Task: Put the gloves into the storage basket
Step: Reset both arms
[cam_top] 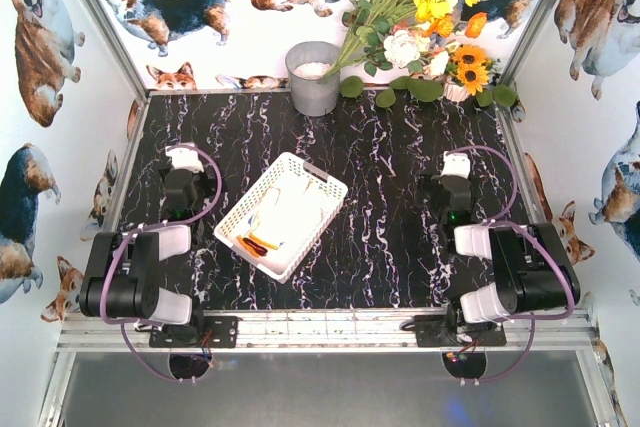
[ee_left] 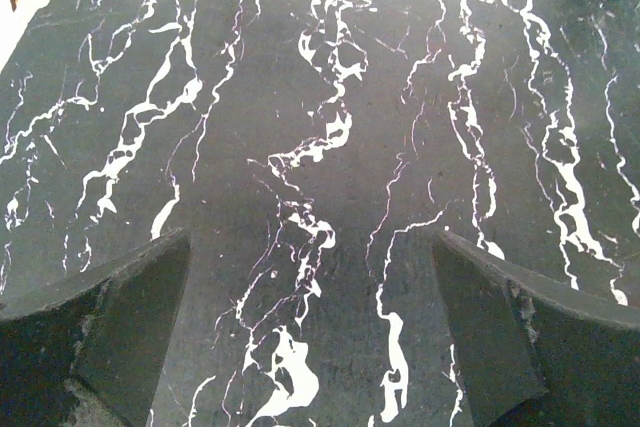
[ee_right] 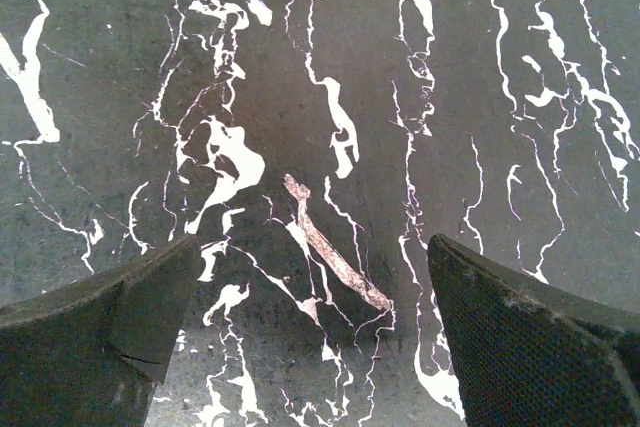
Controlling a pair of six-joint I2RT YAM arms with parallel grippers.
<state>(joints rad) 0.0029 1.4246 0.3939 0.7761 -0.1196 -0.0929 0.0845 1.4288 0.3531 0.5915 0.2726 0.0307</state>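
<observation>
While the gloves (cam_top: pixel 292 209) lie inside the storage basket (cam_top: pixel 248 195) at centre frame, dark tabletop (cam_top: pixel 390 157) borders every edge. Left gripper (ee_left: pixel 310 267) and right gripper (ee_right: pixel 312 267), flanking it, gape wide, holding nothing.

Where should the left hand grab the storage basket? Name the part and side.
Likely by the rim of the storage basket on its left long wall, left hand coming from above, straddling it. That thin upright wall faces the left arm; the gloves inside leave it bare.

Two tools (ee_left: pixel 310 282) (ee_right: pixel 310 272), one basket (cam_top: pixel 250 199), one bucket (cam_top: pixel 312 92)
</observation>
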